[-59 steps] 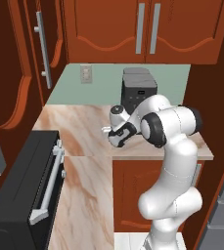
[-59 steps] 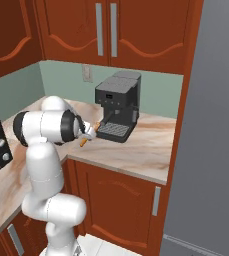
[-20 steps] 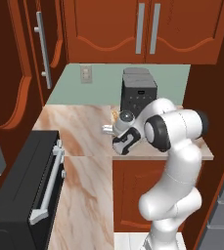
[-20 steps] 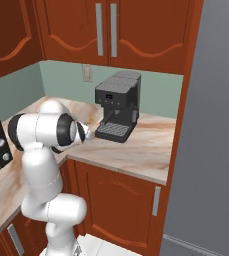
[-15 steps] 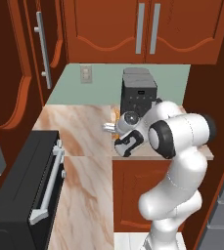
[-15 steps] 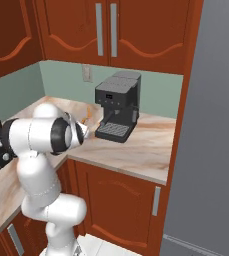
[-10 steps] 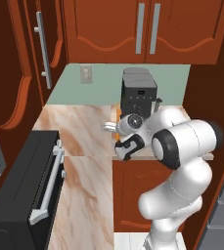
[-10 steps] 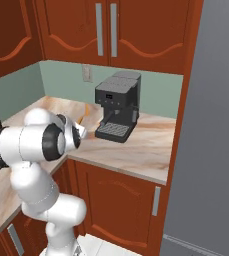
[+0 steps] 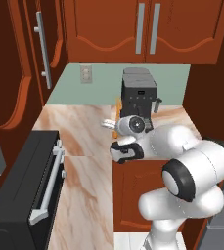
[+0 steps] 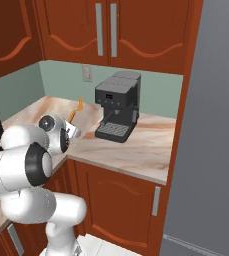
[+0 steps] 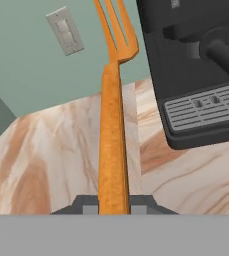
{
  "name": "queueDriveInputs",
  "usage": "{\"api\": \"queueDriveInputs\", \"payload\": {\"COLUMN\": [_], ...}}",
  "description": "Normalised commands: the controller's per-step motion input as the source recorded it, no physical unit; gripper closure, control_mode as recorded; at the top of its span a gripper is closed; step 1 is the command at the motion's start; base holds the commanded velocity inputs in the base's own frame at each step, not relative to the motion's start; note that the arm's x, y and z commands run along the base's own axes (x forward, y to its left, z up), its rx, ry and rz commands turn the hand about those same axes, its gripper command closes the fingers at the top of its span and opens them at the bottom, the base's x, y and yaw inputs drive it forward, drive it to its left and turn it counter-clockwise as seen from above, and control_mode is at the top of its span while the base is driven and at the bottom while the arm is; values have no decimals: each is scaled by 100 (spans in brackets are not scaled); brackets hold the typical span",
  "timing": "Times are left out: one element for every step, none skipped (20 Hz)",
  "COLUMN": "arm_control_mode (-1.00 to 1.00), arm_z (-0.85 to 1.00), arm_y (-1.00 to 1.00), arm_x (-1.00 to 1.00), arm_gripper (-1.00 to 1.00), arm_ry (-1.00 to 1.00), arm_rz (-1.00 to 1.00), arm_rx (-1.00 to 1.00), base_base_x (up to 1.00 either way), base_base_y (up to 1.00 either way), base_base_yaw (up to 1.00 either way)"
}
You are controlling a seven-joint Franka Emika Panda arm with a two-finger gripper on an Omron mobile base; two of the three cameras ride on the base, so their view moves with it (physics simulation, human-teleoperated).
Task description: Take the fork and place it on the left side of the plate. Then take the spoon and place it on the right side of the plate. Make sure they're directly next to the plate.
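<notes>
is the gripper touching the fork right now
Touching. In the hand view the fork handle runs straight down between the gripper fingertips, which close on it with no gap; its tines point up toward the wall.

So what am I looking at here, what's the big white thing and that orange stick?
The white thing is a robot arm in a computer-drawn kitchen. Two pictures come from cameras behind it, one on each side. The third comes from a camera on its hand, looking along the claw. The orange stick is a fork: the claw is shut on its handle, holding it up off the marble counter, tines pointing away from the claw. A black coffee machine stands on the counter by the green wall, which has a light switch.
</notes>
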Motion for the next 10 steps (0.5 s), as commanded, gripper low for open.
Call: {"api": "queueDriveInputs", "payload": {"arm_control_mode": [-100, -100, -100, -100, -100, -100, -100, -100, -100, -100], "arm_z": [88, 87, 87, 87, 84, 85, 83, 79, 76, 68], "arm_y": [0, 0, 0, 0, 0, 0, 0, 0, 0, 0], "arm_x": [-30, -29, -28, -28, -29, -30, -31, -34, -34, -35], "arm_gripper": [100, 100, 100, 100, 100, 100, 100, 100, 100, 100], "arm_ry": [0, 0, 0, 0, 0, 0, 0, 2, 3, 3], "arm_rz": [0, 0, 0, 0, 0, 0, 0, 0, 0, 0], "arm_rx": [4, 4, 4, 4, 5, 5, 5, 5, 4, 3], "base_base_x": [0, 0, 0, 0, 0, 0, 0, 0, 0, 0], "base_base_y": [0, 0, 0, 0, 0, 0, 0, 0, 0, 0], "base_base_yaw": [0, 0, 0, 0, 0, 0, 0, 0, 0, 0]}}
